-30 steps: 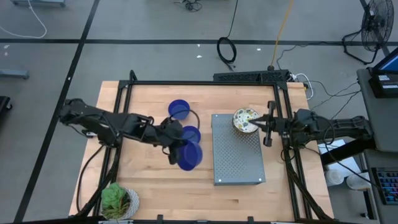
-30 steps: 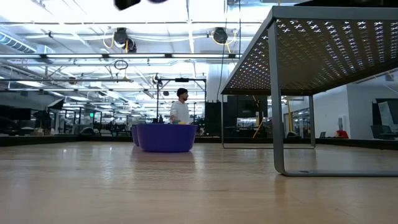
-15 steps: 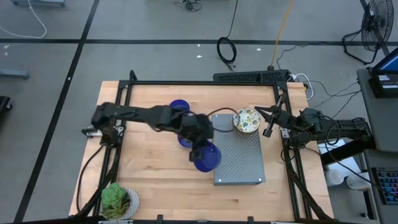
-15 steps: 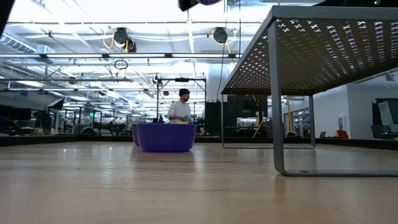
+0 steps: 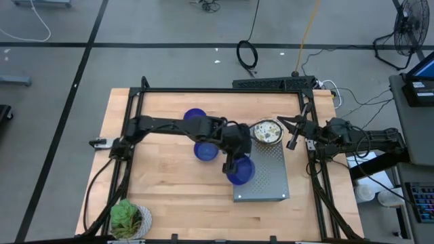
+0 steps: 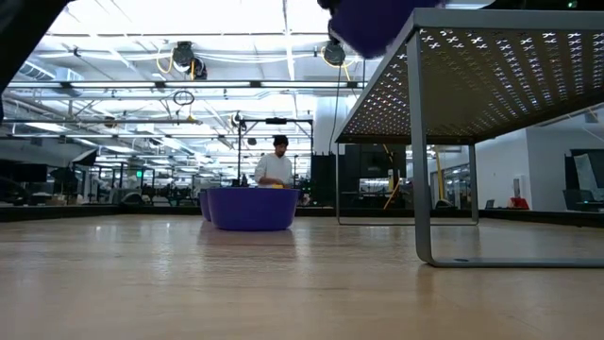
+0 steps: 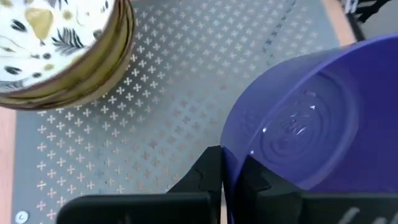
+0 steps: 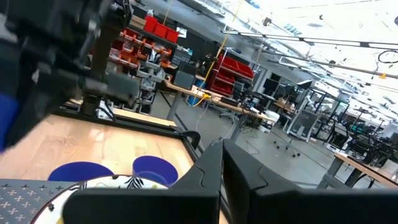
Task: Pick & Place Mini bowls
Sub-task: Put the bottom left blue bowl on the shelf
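A wooden table [image 5: 169,183] stands on a grey floor, with a perforated metal shelf [image 5: 264,177] raised on legs at its right-centre and a potted plant [image 5: 129,218] at the near left corner. The left arm reaches far across the table from its base at the left edge, stretched almost full length with its wrist over the shelf's left edge. The left gripper [image 5: 232,163] pinches the rim of a blue bowl [image 5: 240,169] between its fingers [image 7: 211,171], one inside the wall and one outside, holding it tilted above the shelf; the low view shows this bowl up in the air beside the shelf's corner. Two more blue bowls sit on the wood: one [image 5: 195,118] near the far side, another [image 5: 205,150] just beside the arm's forearm. A patterned bowl [image 5: 267,131] rests near the middle of the shelf's far edge; from the left wrist it looks like a stack, though the count is unclear. The right arm waits at the table's right edge, the right gripper [image 5: 293,133] near the patterned bowl, fingers together and holding nothing. A person [image 6: 276,167] stands in the room behind.
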